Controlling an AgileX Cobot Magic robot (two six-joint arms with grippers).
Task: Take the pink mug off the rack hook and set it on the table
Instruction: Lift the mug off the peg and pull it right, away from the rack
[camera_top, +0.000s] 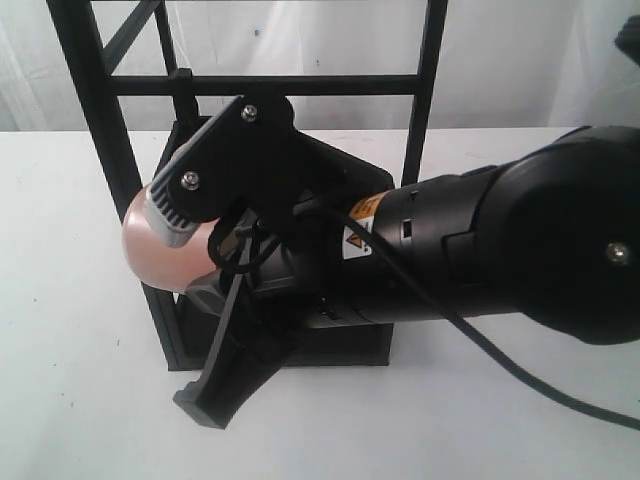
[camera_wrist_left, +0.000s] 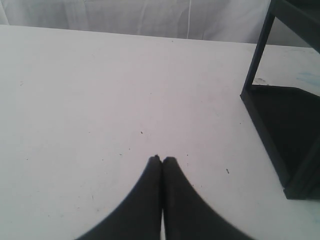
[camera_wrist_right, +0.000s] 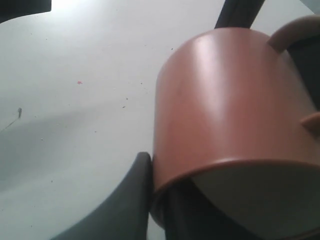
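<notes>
Grip is applied by the right gripper (camera_wrist_right: 154, 182) to the rim of the pink mug (camera_wrist_right: 220, 100): one finger (camera_wrist_right: 132, 200) is pressed against the outside of the wall, and the other is seen as a dark shape just inside the mouth, so the jaws are set narrow with the wall between them. In the exterior view the ribbed camera housing of this gripper (camera_top: 170, 225) is seen in front of the mug (camera_top: 145, 250). The mug is held on its side within the black rack (camera_top: 100, 120), beside the rack's left post and raised above the rack base, with its rounded bottom turned to the left of that view and its mouth turned toward the right arm (camera_top: 520, 250). The cream interior (camera_wrist_right: 260, 200) is shown facing the right wrist camera, and the loop handle (camera_wrist_right: 292, 30) is located next to a dark rack post (camera_wrist_right: 240, 12); whether the handle is hung on a hook cannot be told. The mug is not set on the table (camera_top: 70, 350). A black cable (camera_top: 500, 365) is routed along the arm. The left gripper (camera_wrist_left: 161, 160) is positioned well above bare table, near the corner of the rack base (camera_wrist_left: 280, 135), with its fingertips pressed together and nothing held.
</notes>
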